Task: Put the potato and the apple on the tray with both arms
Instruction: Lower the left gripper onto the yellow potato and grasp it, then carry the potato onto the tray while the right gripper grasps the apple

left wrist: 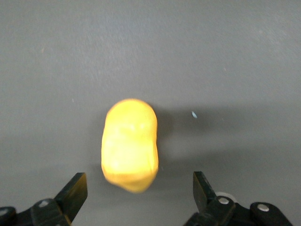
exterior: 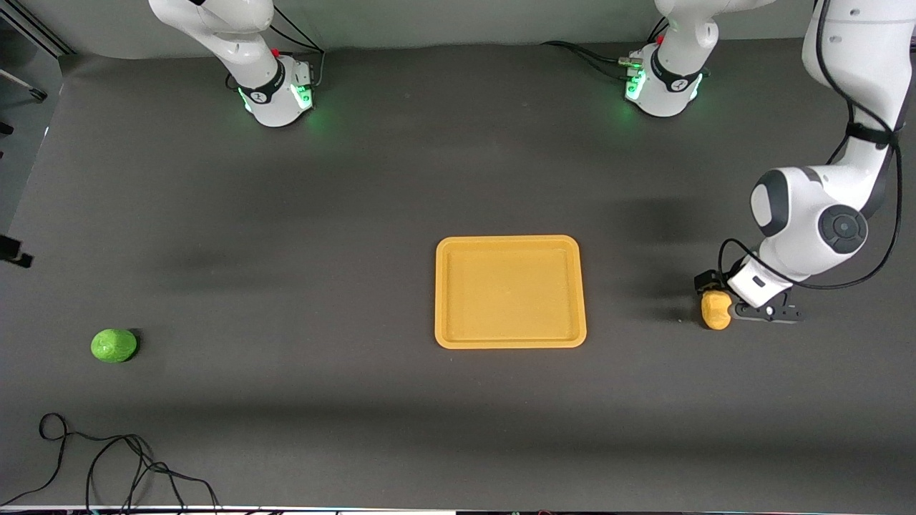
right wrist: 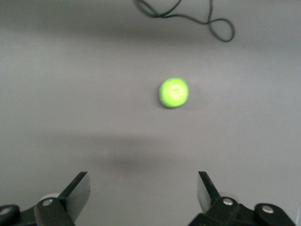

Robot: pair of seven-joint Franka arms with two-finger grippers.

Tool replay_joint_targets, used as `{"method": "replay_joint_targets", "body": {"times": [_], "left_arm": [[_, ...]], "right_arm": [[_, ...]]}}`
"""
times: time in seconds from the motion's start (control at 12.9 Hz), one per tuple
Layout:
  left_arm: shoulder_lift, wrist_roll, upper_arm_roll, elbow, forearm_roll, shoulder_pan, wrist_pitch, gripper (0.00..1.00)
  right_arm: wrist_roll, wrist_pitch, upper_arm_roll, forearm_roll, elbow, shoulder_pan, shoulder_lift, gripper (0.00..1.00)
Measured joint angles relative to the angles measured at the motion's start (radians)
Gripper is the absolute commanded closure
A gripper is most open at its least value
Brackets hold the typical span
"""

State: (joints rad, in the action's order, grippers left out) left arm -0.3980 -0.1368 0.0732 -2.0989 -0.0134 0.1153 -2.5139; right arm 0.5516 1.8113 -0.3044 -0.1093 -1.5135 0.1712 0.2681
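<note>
The yellow-orange potato [exterior: 715, 310] lies on the dark table toward the left arm's end, beside the tray [exterior: 509, 293], which holds nothing. My left gripper [exterior: 718, 292] is low over the potato and open. In the left wrist view the potato [left wrist: 129, 143] lies just ahead of the left gripper [left wrist: 139, 181], with its end level with the fingertips [left wrist: 75, 188] and untouched. The green apple [exterior: 114, 345] lies toward the right arm's end. My right gripper [right wrist: 141, 181] is open and empty over bare table, with the apple [right wrist: 174, 92] well ahead of it. It is out of the front view except for a fingertip at the left edge.
A black cable [exterior: 107, 465] loops on the table nearer the front camera than the apple and also shows in the right wrist view [right wrist: 188, 16]. Both arm bases [exterior: 275, 89] [exterior: 662, 82] stand along the table's edge farthest from the front camera.
</note>
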Motion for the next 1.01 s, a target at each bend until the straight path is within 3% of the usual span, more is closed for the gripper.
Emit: {"method": "replay_joint_targets", "body": {"times": [0.16,0.23,0.31,0.62,0.78,1.01], "left_arm": [[-0.069,-0.028,0.000,0.044,-0.016,0.001,-0.020,0.02],[-0.097,-0.035,0.000,0.057,-0.021,0.001,-0.039,0.14],[-0.120,-0.039,0.000,0.067,-0.023,0.001,-0.068,0.32],[-0.166,-0.043,0.003,0.096,-0.026,0.000,-0.110,0.70],[-0.153,-0.032,0.010,0.137,-0.025,-0.003,0.005,0.83],[-0.122,0.089,0.020,0.262,-0.025,-0.043,0.286,0.84]], "right_arm": [[0.043,-0.001,-0.002,-0.038,0.102,0.040,0.087,0.00],[0.050,-0.002,-0.001,-0.048,0.135,0.044,0.120,0.00],[0.052,-0.003,0.001,-0.052,0.154,0.042,0.145,0.00],[0.052,0.050,0.014,-0.095,0.167,0.025,0.233,0.00],[0.052,0.116,0.015,-0.124,0.166,0.025,0.307,0.00],[0.052,0.235,0.015,-0.158,0.152,0.028,0.422,0.00]]}}
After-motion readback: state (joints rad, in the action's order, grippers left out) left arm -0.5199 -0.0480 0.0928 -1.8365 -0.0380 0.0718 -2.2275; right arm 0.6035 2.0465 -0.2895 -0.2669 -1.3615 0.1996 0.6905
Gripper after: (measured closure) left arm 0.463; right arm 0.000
